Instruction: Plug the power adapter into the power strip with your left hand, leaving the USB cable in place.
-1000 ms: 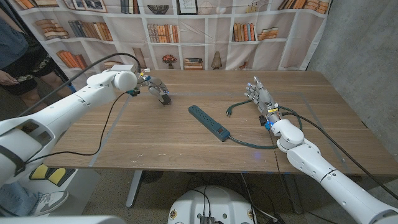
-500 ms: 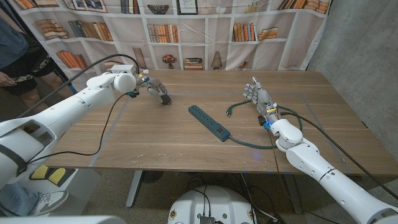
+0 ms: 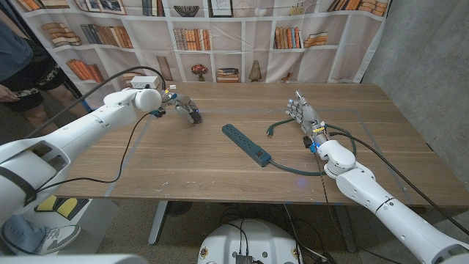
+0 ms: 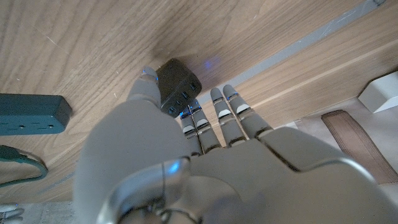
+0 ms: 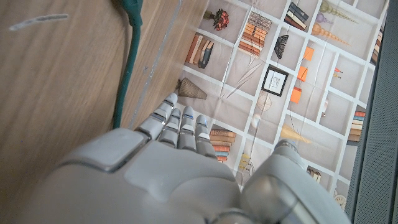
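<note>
The power adapter (image 3: 195, 115), a small dark block with blue-lit ports (image 4: 177, 84), sits at the far left of the table. My left hand (image 3: 181, 103) is on it, thumb (image 4: 146, 84) at one side and fingers (image 4: 196, 118) against the other, pinching it at the tabletop. The dark green power strip (image 3: 245, 143) lies diagonally mid-table, to the right of the adapter; its end shows in the left wrist view (image 4: 31, 113). My right hand (image 3: 305, 116) stands near the right side, fingers straight and apart, holding nothing. No USB cable is distinguishable.
The strip's green cord (image 3: 297, 170) loops past my right arm, and its plug (image 3: 270, 132) lies loose on the wood. A person (image 3: 16, 66) stands at the far left. A bookshelf backdrop closes the far side. A white box (image 4: 380, 93) lies beyond the table edge.
My left hand has dipped very slightly, and the adapter is in the same place. The right hand and the power strip have not moved.
</note>
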Controlling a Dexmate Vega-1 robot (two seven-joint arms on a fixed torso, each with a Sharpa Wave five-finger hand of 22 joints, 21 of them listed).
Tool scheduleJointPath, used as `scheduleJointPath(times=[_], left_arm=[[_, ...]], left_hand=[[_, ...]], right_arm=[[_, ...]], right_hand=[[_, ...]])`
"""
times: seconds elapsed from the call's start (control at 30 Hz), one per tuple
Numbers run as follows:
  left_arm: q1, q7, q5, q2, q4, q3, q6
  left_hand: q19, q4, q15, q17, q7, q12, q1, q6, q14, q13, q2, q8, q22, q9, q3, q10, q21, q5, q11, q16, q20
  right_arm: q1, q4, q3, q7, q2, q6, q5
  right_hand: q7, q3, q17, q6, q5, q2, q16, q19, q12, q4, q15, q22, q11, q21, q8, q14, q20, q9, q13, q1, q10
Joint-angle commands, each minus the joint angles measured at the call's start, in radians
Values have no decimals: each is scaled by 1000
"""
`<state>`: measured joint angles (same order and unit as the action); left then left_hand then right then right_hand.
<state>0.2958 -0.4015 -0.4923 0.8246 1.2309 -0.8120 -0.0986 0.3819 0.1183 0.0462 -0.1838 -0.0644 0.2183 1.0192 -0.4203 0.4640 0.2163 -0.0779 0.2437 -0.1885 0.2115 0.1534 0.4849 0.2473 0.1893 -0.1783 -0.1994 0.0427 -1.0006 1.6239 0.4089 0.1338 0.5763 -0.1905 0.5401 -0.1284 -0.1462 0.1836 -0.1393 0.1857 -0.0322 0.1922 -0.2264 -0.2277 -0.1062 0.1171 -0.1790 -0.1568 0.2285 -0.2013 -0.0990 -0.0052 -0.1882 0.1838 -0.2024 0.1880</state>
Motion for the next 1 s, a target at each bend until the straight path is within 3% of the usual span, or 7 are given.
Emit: scheduleJointPath(times=[0.03,0.2,0.3,1.0], left_arm=[[23,66,20,5,-4,14,-11],[55,125,9,19,35,29,6],[55,119,9,18,35,28,12],[56,112,14,10,26,25,15]], left_hand=[[33,3,97,-3,-2,13,11,-53,47,4,-5,16,-4,3,8,48,6,6,-16,-11,15],[79,9,116,-1,-22,24,26,-116,105,3,-5,36,-4,2,13,109,22,7,-25,-21,25],[81,10,116,-1,-23,23,27,-120,107,3,-6,37,-4,2,13,112,22,7,-28,-20,25],[74,7,109,-2,-19,9,29,-121,106,2,-9,32,-4,0,15,116,17,6,-20,-9,20]], right_arm=[[14,-21,11,-19,-6,-2,2],[17,-28,11,-27,-9,-4,9],[22,-49,10,-58,-18,-28,29],[25,-45,15,-52,-12,-16,22]], right_hand=[[-3,-1,4,-10,4,-7,-2,-8,1,2,0,-5,-3,-6,2,-7,2,-2,2,-5,6],[-2,-1,4,-9,4,-6,-3,-7,1,2,2,-5,-2,-8,2,-7,4,-2,2,-4,7],[-2,0,4,-8,4,-6,-3,-7,2,2,1,-5,-3,-8,3,-6,4,-2,2,-4,7],[-2,3,4,-7,4,-3,-4,-7,3,2,2,-5,-2,-10,3,-6,5,-2,3,-1,9]])
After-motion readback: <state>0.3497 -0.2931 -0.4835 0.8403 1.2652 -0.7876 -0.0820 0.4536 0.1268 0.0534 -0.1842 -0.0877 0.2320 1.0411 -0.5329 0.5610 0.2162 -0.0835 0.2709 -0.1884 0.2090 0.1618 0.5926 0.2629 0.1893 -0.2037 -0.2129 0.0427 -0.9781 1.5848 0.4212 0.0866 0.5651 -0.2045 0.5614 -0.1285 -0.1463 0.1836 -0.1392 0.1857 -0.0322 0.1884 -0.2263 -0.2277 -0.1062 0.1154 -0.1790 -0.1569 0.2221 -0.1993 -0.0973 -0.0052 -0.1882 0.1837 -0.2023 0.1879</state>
